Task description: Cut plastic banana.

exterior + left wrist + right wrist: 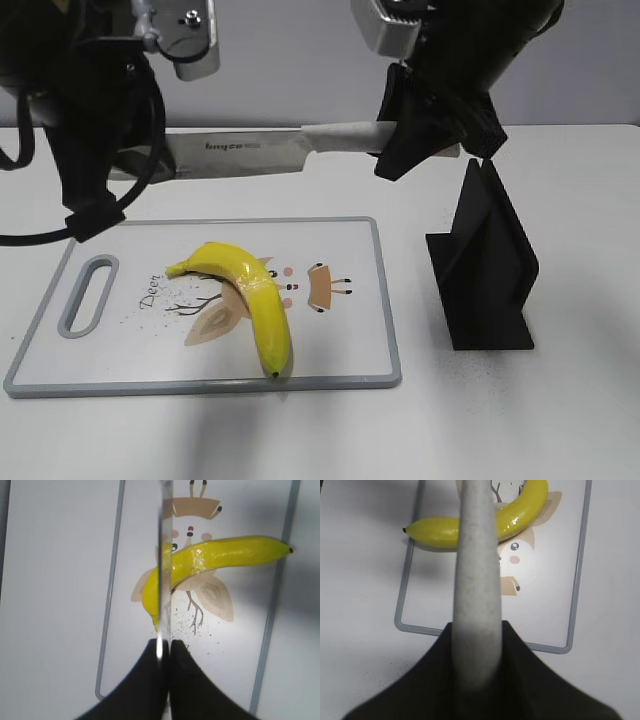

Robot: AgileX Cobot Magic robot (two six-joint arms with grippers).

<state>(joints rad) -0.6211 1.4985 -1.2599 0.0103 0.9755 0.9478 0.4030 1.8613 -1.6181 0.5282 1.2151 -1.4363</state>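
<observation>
The glossy, curved plastic banana (247, 299) lies on the white grey-rimmed cutting board (380, 300) (deer print), beneath a steel knife (240, 152) whose blade the left gripper (163, 652) pinches and whose pale speckled handle the right gripper (400, 135) clamps, beside a matte black stand (485, 265).

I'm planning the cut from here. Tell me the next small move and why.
Probably the left hand should release the blade, so the right hand can lower the knife alone. Both hands hold it level, the right hand on the pale handle, the left pinching the blade. It hangs above the far edge of the cutting board, and the plastic banana lies uncut.
</observation>
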